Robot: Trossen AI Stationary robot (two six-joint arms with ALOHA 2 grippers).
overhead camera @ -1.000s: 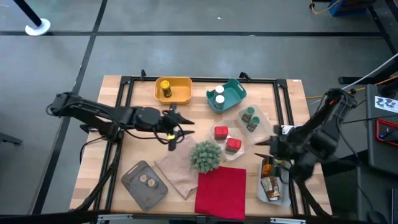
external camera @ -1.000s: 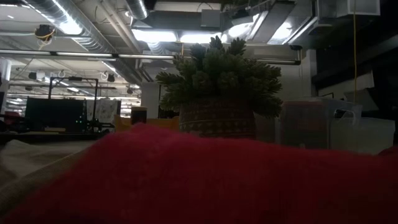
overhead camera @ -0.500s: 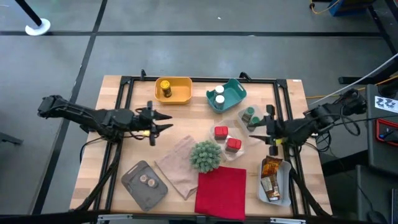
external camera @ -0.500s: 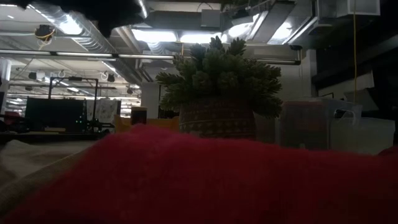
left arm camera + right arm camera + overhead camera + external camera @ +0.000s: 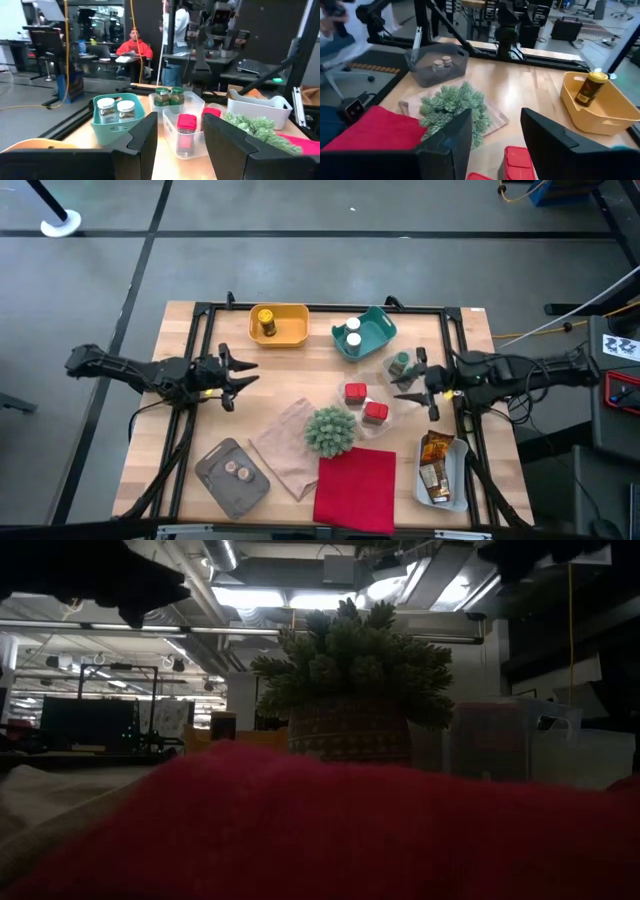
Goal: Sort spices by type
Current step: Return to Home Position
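My left gripper [image 5: 236, 374] hovers open over the table's left part, pointing right, with nothing between its fingers [image 5: 180, 125]. My right gripper [image 5: 408, 385] hovers open beside the green jars [image 5: 400, 364], pointing left, and is also empty [image 5: 496, 122]. A yellow jar [image 5: 265, 323] stands in the yellow tray [image 5: 293, 330]. Two white-capped jars [image 5: 347, 334] stand in the teal tray [image 5: 375, 326]. Two red tins [image 5: 355, 392] sit in a clear tray. Orange-brown packets [image 5: 435, 465] lie in the white tray. Two cork-topped jars stand in the grey tray.
A spiky green plant ball [image 5: 331, 430] stands mid-table on a beige cloth [image 5: 285, 448]. A red cloth [image 5: 356, 488] lies at the near edge and fills the lower part of the low view [image 5: 320, 830]. A black frame [image 5: 200, 330] rims the table. Bare wood lies between the yellow tray and the beige cloth.
My left gripper has drawn back toward the table's left edge and sunk a little, staying open. My right gripper has swung from beside the packet tray toward the far edge, and its arm has stretched out toward the right edge; it stays open. No spice has moved.
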